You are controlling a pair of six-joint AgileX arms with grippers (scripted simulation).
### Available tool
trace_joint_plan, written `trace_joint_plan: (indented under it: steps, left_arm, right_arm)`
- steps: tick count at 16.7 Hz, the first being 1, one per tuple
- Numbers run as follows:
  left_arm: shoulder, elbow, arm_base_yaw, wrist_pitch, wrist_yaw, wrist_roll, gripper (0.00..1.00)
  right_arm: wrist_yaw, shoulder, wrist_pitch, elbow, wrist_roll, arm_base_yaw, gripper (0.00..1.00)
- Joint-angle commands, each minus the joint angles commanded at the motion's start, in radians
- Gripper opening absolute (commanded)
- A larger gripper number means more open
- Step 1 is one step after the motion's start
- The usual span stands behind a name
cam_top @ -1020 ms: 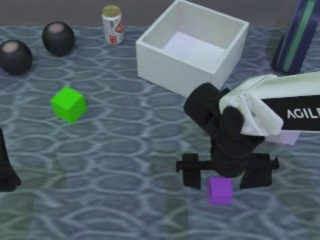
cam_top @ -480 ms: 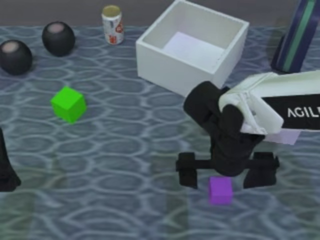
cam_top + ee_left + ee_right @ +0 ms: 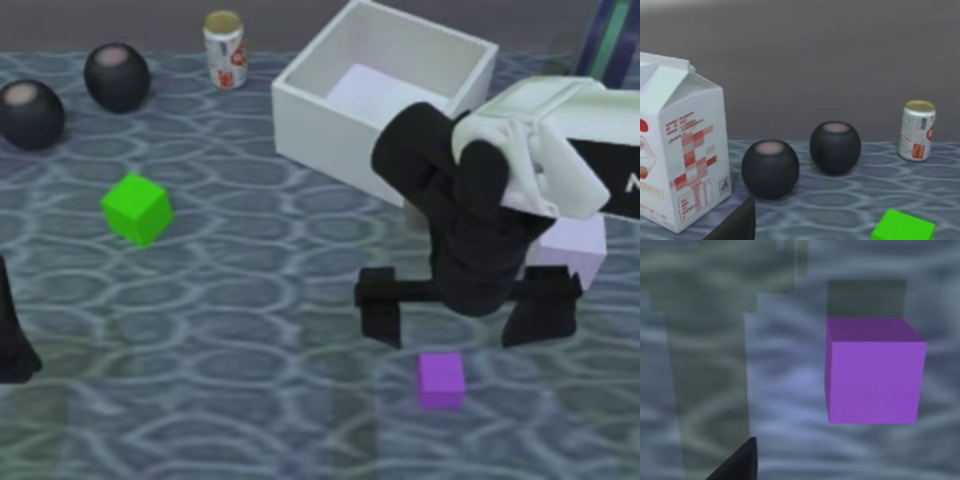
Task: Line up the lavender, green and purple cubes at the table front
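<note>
My right gripper hangs above the table with its two fingers spread wide and nothing between them; the purple cube sits on the table just in front of the gap, toward the front edge, apart from both fingers; in the right wrist view the purple cube stands free on the patterned surface with open room on all sides. The lavender cube is right of the gripper, half hidden by my right arm, near the table's right side. The green cube is well apart on the left half, with bare table around it and a broad free strip along the front edge. At the back stand a white box, a can and two black balls; in the left wrist view a milk carton is beside them. My left gripper rests at the left edge; I cannot tell about its fingers.
</note>
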Motion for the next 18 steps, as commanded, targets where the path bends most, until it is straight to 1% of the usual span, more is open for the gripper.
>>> trace_joint_plan:
  steps: [6,9,13,18]
  left_arm:
    - [0.009,0.008,-0.003,-0.007,0.002,0.002,1.00]
    - [0.097,0.083,-0.024,-0.074,0.016,0.021,1.00]
    - [0.359,0.278,-0.067,-0.260,0.040,0.070,1.00]
    - [0.842,0.615,-0.121,-0.582,0.060,0.155,1.00]
  right_arm:
    - [0.000,-0.004,0.006,-0.006,-0.003,-0.005,1.00]
    - [-0.002,-0.064,0.047,-0.052,-0.028,-0.006,1.00]
    - [-0.008,-0.237,0.149,-0.195,-0.098,-0.019,1.00]
    - [-0.014,-0.553,0.307,-0.483,-0.227,-0.082,1.00]
